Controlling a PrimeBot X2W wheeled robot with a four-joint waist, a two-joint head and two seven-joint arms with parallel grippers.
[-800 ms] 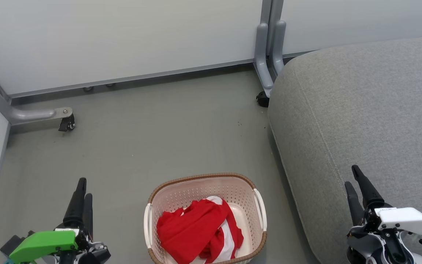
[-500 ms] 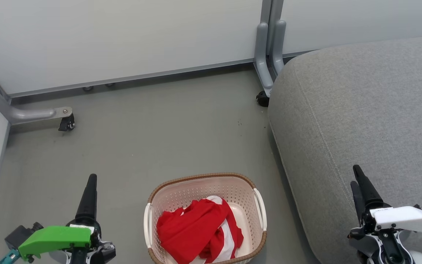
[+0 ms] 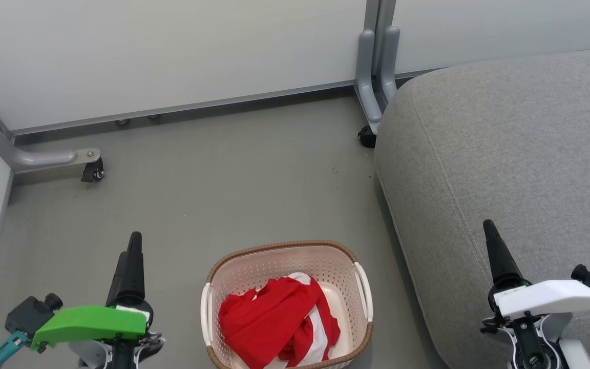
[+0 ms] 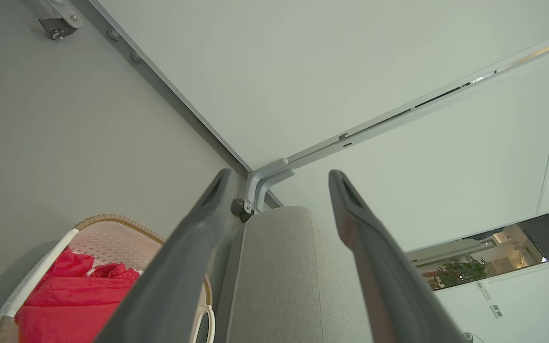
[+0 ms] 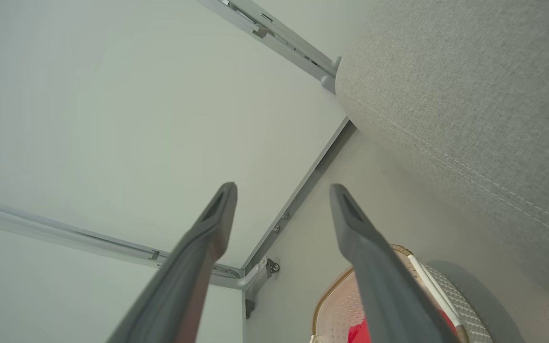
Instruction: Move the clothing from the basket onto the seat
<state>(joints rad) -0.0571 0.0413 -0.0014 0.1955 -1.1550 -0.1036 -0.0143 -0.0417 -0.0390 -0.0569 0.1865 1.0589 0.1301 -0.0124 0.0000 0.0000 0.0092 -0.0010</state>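
The clothing is a bundle of bright red fabric with white trim lying inside the basket, a cream perforated tub with a brown woven-look rim, on the floor at bottom centre. The seat, a big light-grey cushion, fills the right side, right beside the basket. My left gripper hovers left of the basket; its wrist view shows it open and empty, with the red clothing at lower left. My right gripper hangs over the seat's front edge, open and empty, with the basket off to its left.
Pale partition walls close off the back and left. Their grey metal feet with black castors stand on the grey floor, one at far left, one against the seat's back corner.
Both wrists have rolled, so each pair of fingers now lines up edge-on in the head view. The left gripper has shifted right and forward. The clothing and basket have not moved.
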